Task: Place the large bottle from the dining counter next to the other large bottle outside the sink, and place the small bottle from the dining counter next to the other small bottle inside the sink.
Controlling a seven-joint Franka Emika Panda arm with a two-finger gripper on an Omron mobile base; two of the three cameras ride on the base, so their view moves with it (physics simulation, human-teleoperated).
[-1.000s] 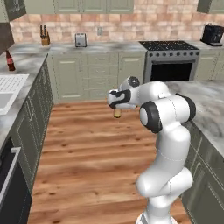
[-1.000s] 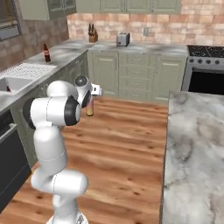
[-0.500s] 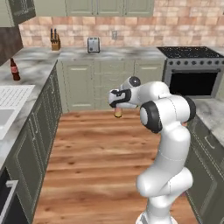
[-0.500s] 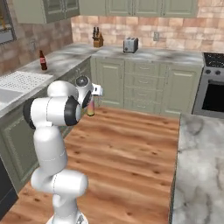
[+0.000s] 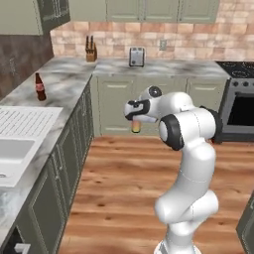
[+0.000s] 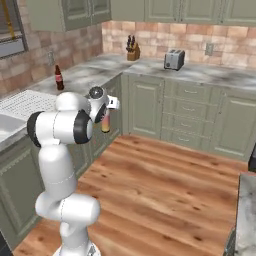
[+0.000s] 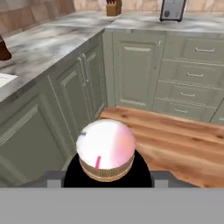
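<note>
My gripper (image 5: 135,118) is shut on the large bottle (image 5: 135,127), which hangs below the hand over the wooden floor, its pink-to-orange body showing. The right base view has the same bottle (image 6: 105,123) beside the white forearm. Seen from the hand, its round pink-white end (image 7: 106,148) sits between the dark fingers. The other large bottle (image 5: 39,87), dark brown with a red label, stands on the marbled top beyond the sink's ribbed drainboard (image 5: 25,121). The sink basin (image 5: 11,155) lies at the left edge. A corner of the dining counter (image 6: 247,200) shows at the lower right.
Sage-green cabinets (image 5: 74,149) line the left side under the sink counter. On the back counter stand a toaster (image 5: 136,56) and a knife block (image 5: 90,52). A stove (image 5: 238,99) is at the right. Wooden floor (image 5: 119,188) stretches between me and the cabinets.
The whole scene has slid right in both base views, so the base has turned or driven toward the sink counter. The arm keeps its pose with the bottle still held.
</note>
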